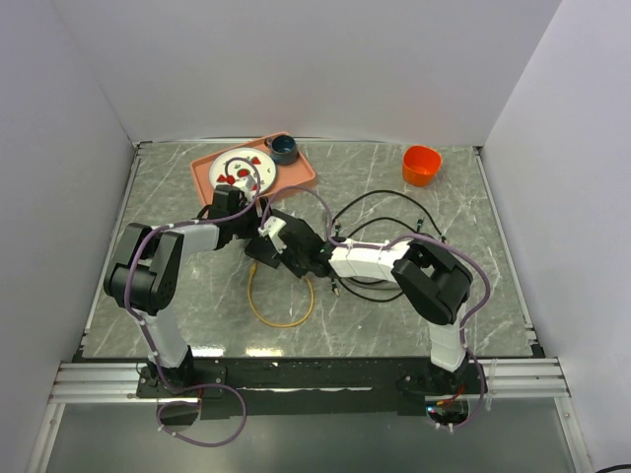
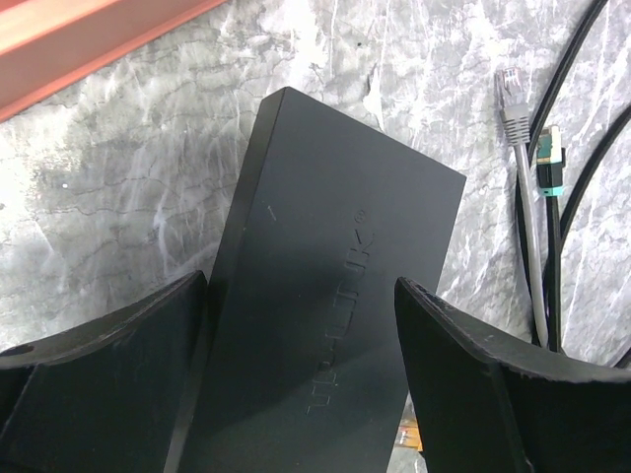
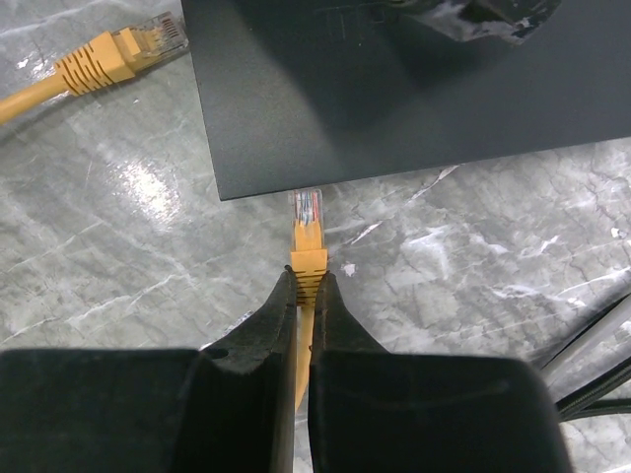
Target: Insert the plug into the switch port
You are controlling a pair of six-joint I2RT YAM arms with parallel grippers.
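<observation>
The switch (image 2: 325, 256) is a flat black box lying on the marble table. My left gripper (image 2: 301, 288) straddles it, one finger against each long side, and is shut on it. In the right wrist view the switch (image 3: 394, 89) fills the top. My right gripper (image 3: 308, 281) is shut on the ribbed boot of the orange plug (image 3: 308, 236). The plug's clear tip touches the near edge of the switch; the sockets are hidden. In the top view both grippers meet at the table's middle, the left (image 1: 266, 241) and the right (image 1: 317, 260), over the switch (image 1: 264, 254).
The cable's other orange plug (image 3: 128, 44) lies left of the switch, its loop (image 1: 281, 307) in front. A grey plug (image 2: 511, 103) and black cables (image 1: 394, 212) lie to the right. A tray (image 1: 301, 177) with plate and bowl stands behind; an orange cup (image 1: 422, 165) stands back right.
</observation>
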